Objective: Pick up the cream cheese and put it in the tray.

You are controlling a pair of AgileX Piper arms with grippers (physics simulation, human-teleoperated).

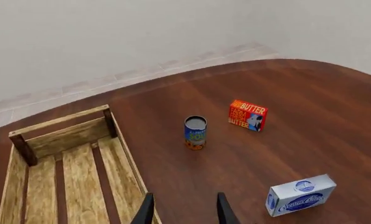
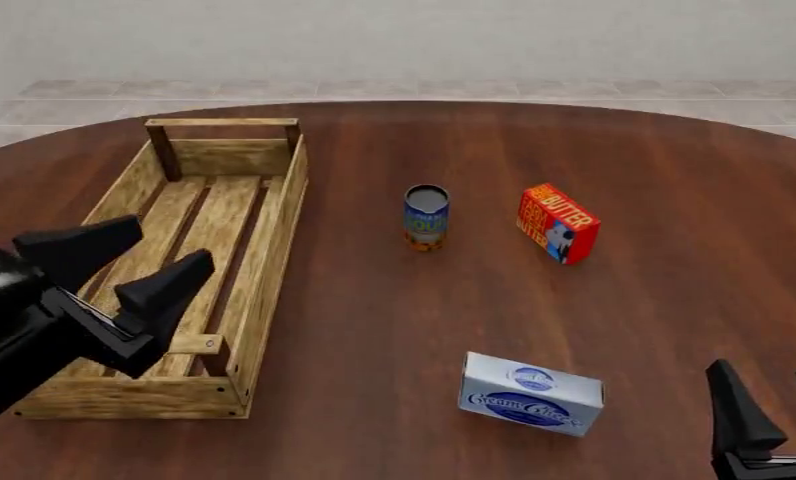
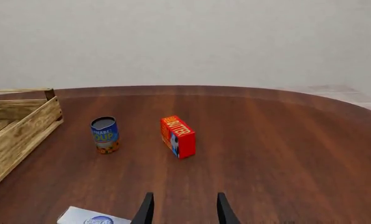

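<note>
A round dark-wood table (image 2: 371, 330) stands by a pale wall (image 2: 398, 40); both claws, left (image 2: 138, 265) and right (image 2: 772, 405), gape empty.

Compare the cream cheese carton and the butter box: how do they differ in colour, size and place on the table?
The cream cheese is white with a dark blue oval label; the butter box is red and orange. The cream cheese looks larger and longer than the butter box. The cream cheese lies nearer the arms, the butter box farther back, beside the soup can. Both are rectangular cartons resting on the table, outside the tray.
</note>
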